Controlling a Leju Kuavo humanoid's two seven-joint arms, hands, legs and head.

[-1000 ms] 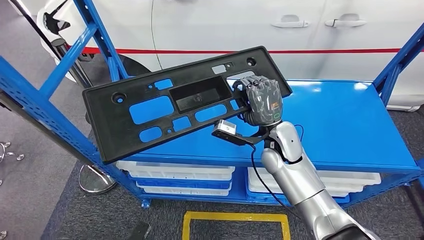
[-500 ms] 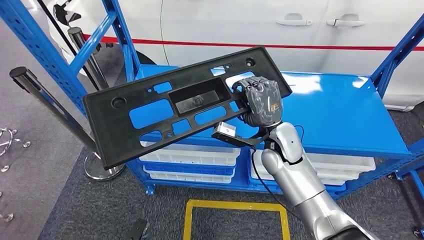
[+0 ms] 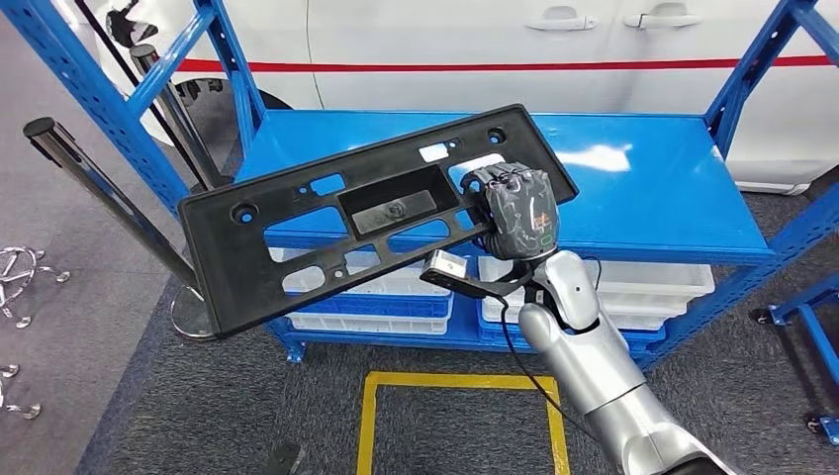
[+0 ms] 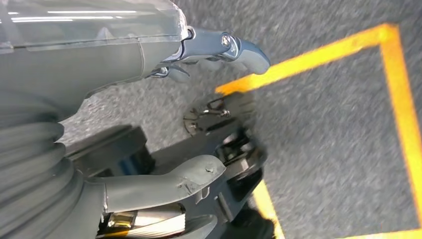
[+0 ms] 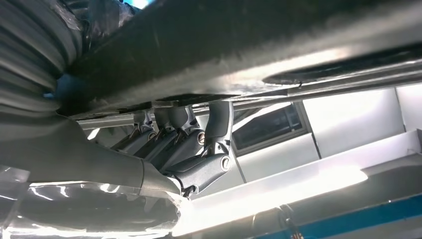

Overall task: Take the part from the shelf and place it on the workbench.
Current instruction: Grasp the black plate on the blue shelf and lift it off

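Gripping the long flat black plastic panel with cut-out slots point(image 3: 366, 213) near one end, right hand point(image 3: 516, 210) has fingers point(image 5: 199, 144) wrapped over its edge. Panel is in the air in front of the blue metal shelf point(image 3: 633, 188), long axis running away from the hand toward the robot's left, far end tilted lower. Left hand point(image 4: 164, 119) hangs over grey carpet with yellow tape lines point(image 4: 343, 124), fingers apart, holding nothing.

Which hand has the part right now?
The right hand, gripping the black part at its right end above the shelf. The left hand hangs over the floor, holding nothing.
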